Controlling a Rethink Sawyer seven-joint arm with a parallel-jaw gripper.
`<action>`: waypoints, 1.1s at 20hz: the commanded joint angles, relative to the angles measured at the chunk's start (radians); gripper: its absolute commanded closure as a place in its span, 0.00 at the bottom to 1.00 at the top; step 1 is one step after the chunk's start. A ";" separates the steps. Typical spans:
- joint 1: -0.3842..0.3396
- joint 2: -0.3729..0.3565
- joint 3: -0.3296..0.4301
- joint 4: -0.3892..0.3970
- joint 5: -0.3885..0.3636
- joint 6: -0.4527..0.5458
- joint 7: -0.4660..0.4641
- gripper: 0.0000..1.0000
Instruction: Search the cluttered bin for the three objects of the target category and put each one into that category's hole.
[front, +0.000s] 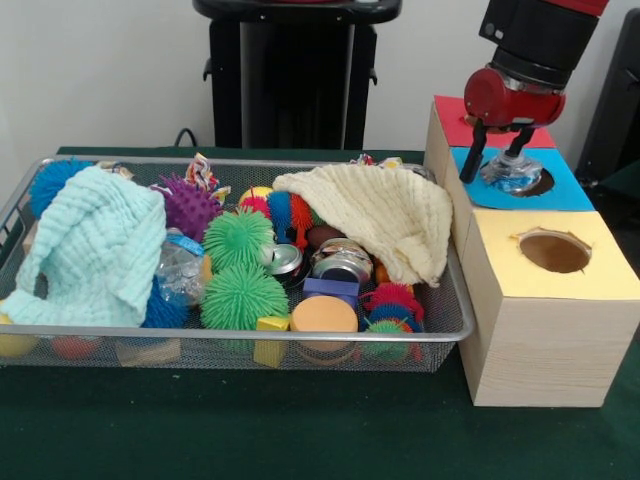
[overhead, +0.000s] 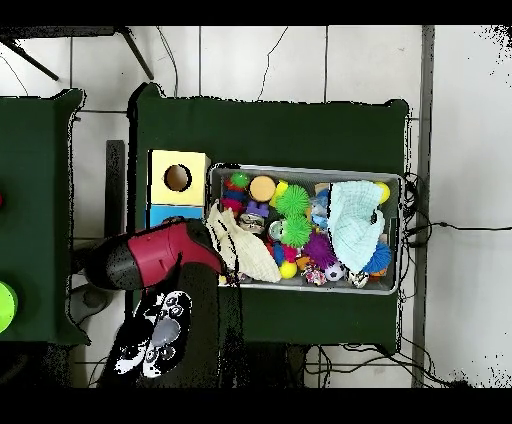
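From the front, the red and black gripper (front: 500, 152) hung over the blue-topped section of the wooden sorting box (front: 530, 300), its two dark fingers (front: 473, 155) open around a crumpled clear plastic object (front: 510, 172) right at the mouth of the blue section's hole (front: 540, 183). The object looked to be touching or just above the rim; I could not tell which. This read as the drop-off step for one target item, with the fingers already opened to release. The yellow-topped section's round hole (front: 555, 252) stood empty nearer the camera, and a red-topped section (front: 462, 125) lay behind. In the wire mesh bin (front: 60, 335) beside the box, the clutter included a mint knitted cloth (front: 95, 245), a cream knitted cloth (front: 385, 215), two green spiky balls (front: 240, 270), a purple spiky ball (front: 188, 207), crushed metal cans (front: 340, 262) and another clear crumpled plastic piece (front: 180, 270) tucked under the mint cloth's edge.

From overhead, the red arm (overhead: 165, 255) covered the blue section, so the gripper and the plastic were hidden; only the yellow top (overhead: 178, 178) and the bin (overhead: 305, 170) showed clearly.

The next move called for centring the plastic over the opening and letting it drop in, then returning to the bin, probably lifting cloth aside to reach similar pieces.
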 joint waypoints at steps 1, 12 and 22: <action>-0.040 0.073 -0.030 -0.025 -0.049 -0.048 0.154 0.00; -0.049 0.006 -0.043 0.013 -0.056 -0.028 0.126 0.00; 0.008 0.121 -0.164 -0.051 -0.104 -0.098 0.184 0.00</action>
